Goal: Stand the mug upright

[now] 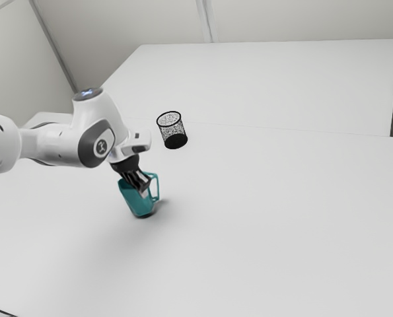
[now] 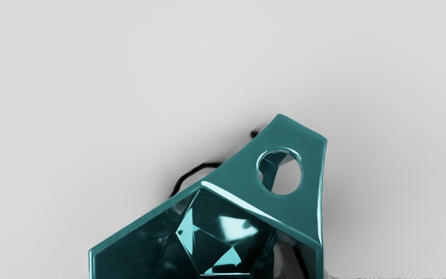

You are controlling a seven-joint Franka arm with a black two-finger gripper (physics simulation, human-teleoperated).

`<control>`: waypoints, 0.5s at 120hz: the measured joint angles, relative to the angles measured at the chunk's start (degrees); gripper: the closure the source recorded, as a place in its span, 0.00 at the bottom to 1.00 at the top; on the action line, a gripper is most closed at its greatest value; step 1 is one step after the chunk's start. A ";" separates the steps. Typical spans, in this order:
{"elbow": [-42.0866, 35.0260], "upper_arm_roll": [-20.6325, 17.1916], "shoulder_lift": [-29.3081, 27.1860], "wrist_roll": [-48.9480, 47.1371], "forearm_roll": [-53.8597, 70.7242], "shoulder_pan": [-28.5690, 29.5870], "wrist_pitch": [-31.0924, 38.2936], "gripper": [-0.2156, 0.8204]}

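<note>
- The mug point(image 1: 137, 203) was seen on or just over the worktop point(image 1: 269, 224), its mouth turned up and its base down; a slight remaining lean could not be ruled out.
- The tool point(image 1: 143, 189) was seen at the mouth, near the handle point(image 1: 158, 187); whether it was spread or closed on the mug's wall could not be told.
- If the base was not seated flat, a tip-over might have been caused by letting go, the weight being carried by one edge alone.
- If the wall was being gripped, the mug might have been dragged or tilted by any slant in the tool's travel.
- Even without a grip, the rim or handle might have been caught by a sideways withdrawal.
- The wire-mesh pen holder point(image 1: 172, 129) was set well apart, so a knock against it was judged unlikely.
</note>
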 joint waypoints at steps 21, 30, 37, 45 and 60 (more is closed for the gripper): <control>-0.12 -0.11 0.58 -1.57 1.42 0.30 0.19 0.97; -0.05 -0.14 0.69 -2.18 2.36 0.31 0.24 0.97; -0.01 -0.19 0.71 -2.60 2.84 0.29 0.24 0.88; 0.00 -0.22 0.72 -3.04 3.17 0.17 0.21 0.73; 0.23 -0.21 0.58 -3.68 3.97 -0.24 0.17 0.50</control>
